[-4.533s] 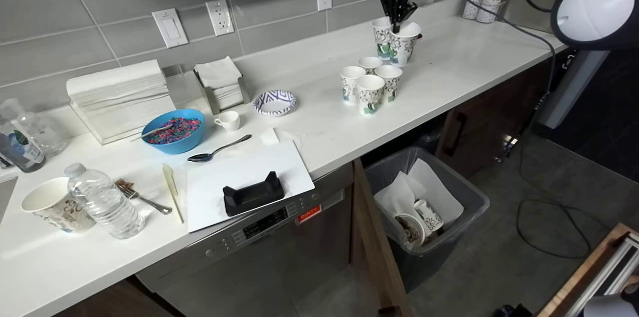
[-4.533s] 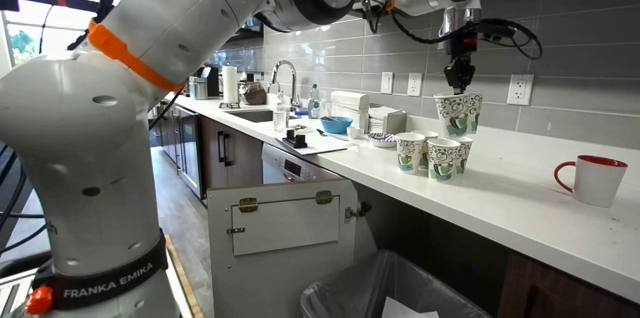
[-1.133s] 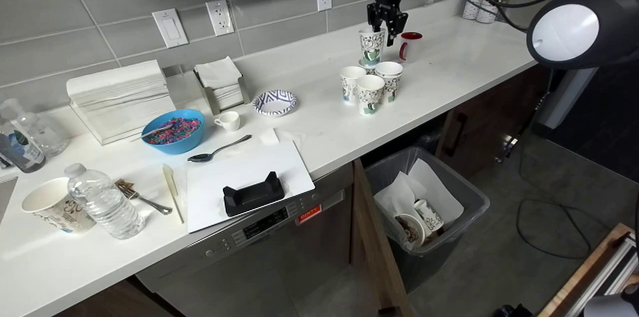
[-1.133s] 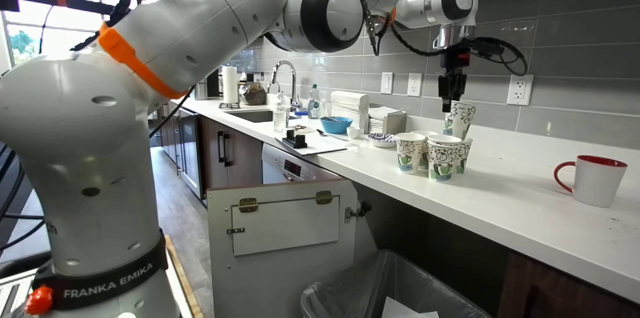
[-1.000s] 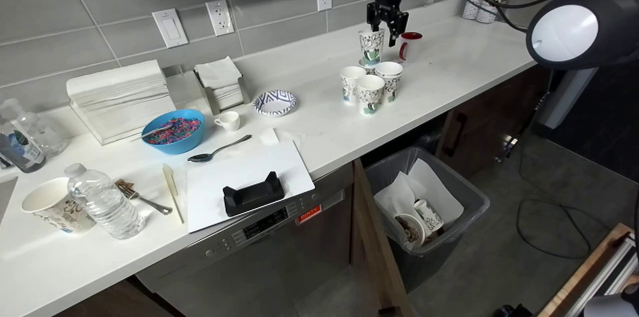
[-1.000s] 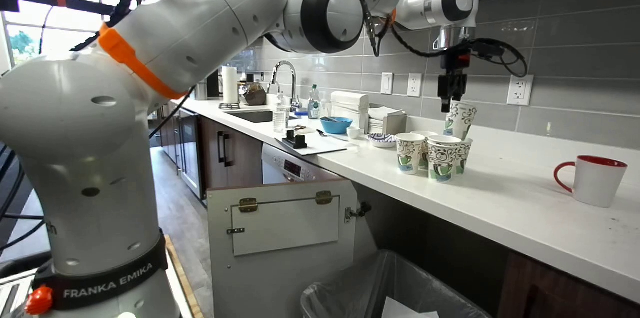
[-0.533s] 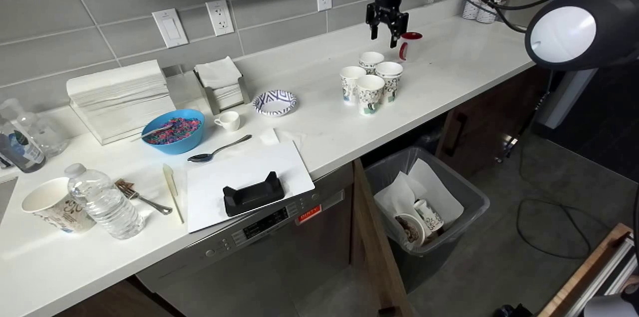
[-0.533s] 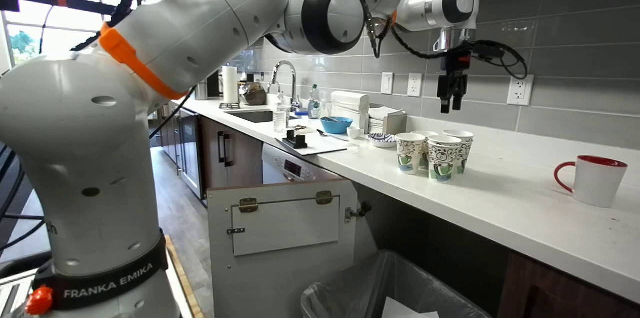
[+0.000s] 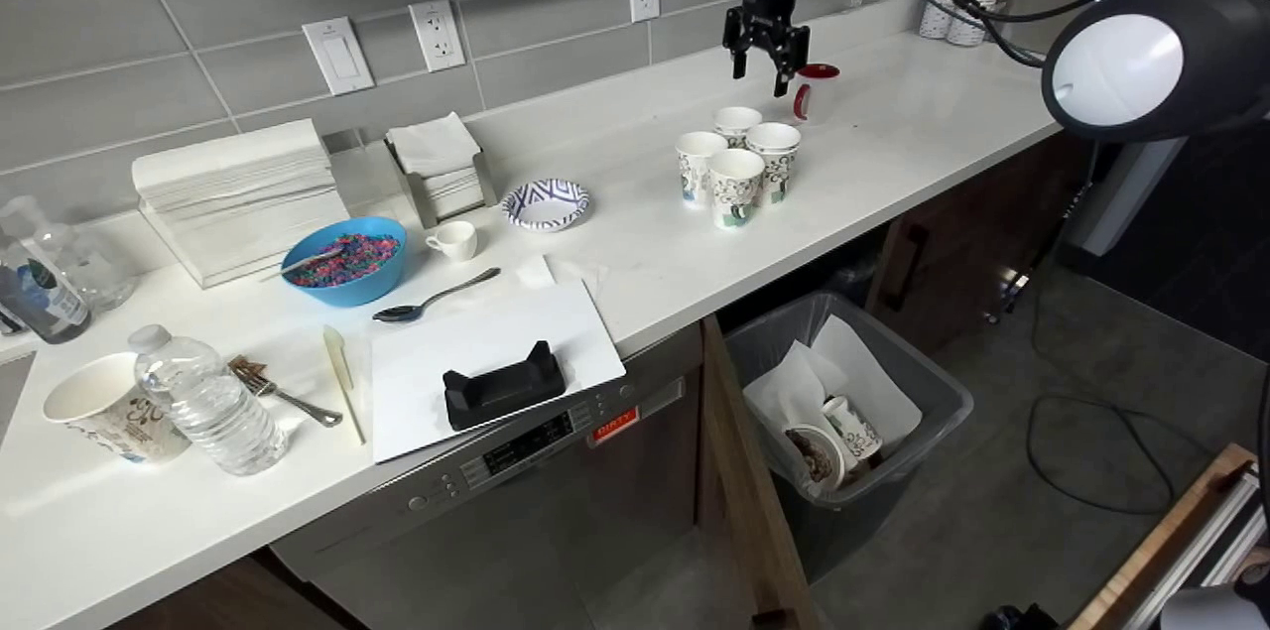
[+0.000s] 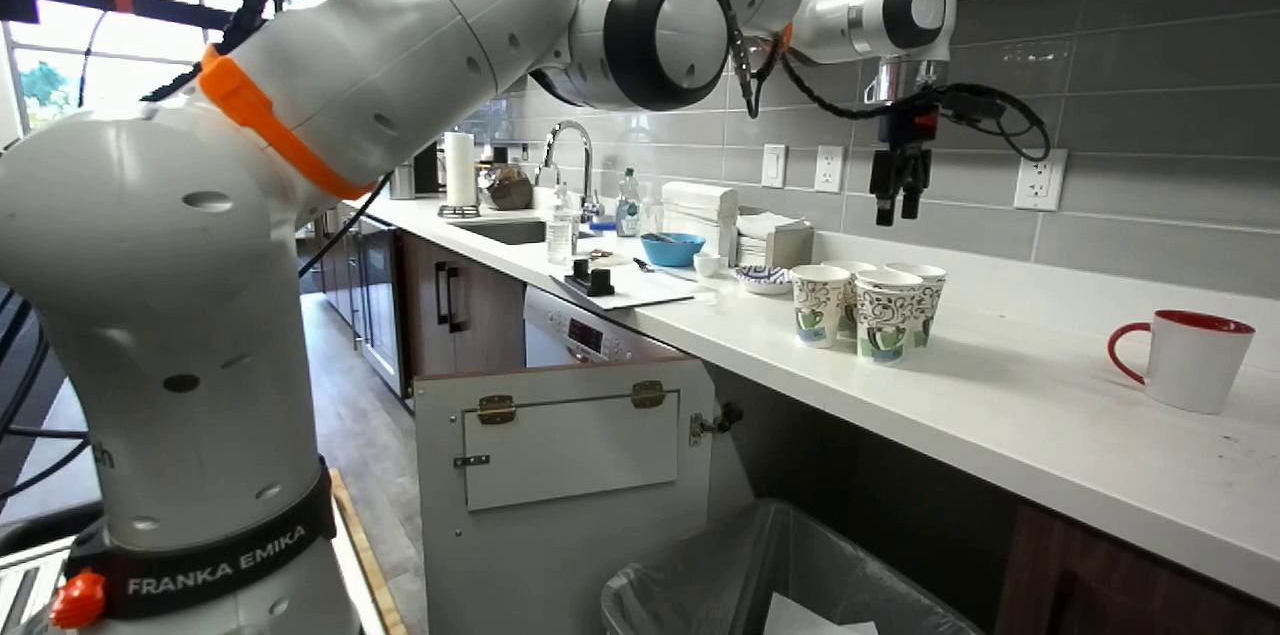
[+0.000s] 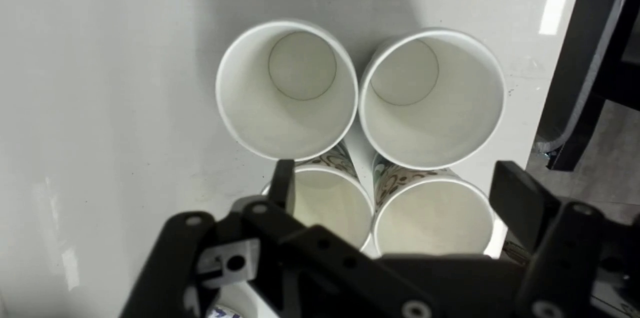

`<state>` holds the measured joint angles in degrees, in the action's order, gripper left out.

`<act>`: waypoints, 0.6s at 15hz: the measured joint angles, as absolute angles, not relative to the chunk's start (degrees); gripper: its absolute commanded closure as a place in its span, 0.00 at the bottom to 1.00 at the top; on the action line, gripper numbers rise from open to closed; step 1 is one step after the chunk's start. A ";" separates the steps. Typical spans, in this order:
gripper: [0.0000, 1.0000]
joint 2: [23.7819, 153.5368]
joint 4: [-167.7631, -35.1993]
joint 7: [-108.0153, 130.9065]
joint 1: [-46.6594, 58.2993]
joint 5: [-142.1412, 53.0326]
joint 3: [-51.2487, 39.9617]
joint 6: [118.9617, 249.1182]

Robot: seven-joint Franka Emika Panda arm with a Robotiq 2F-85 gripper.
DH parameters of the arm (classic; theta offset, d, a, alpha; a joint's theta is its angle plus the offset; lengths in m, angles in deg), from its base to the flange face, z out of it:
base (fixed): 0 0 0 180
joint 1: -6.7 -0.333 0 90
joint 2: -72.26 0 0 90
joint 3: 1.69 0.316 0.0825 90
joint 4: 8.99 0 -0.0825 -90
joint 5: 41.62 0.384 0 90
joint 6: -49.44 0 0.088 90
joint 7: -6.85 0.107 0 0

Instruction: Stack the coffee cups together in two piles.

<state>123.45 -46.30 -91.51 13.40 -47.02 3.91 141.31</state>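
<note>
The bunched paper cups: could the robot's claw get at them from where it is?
Likely yes. The claw hangs open above the paper cups, with nothing visible in between. They stand close together, though, so closing around just one might be tight.

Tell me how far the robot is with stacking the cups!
Done: two piles look started, their rims bigger in the wrist view. In hand: nothing; the open tool hovers overhead. Left: probably nesting the two lower cups standing beside them.
</note>
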 measured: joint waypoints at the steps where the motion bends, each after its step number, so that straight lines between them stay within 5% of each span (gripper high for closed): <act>1: 0.00 123.45 -46.30 -91.52 13.33 -46.83 4.41 141.30; 9: 0.00 124.96 -46.70 -91.96 12.01 -44.79 8.53 139.83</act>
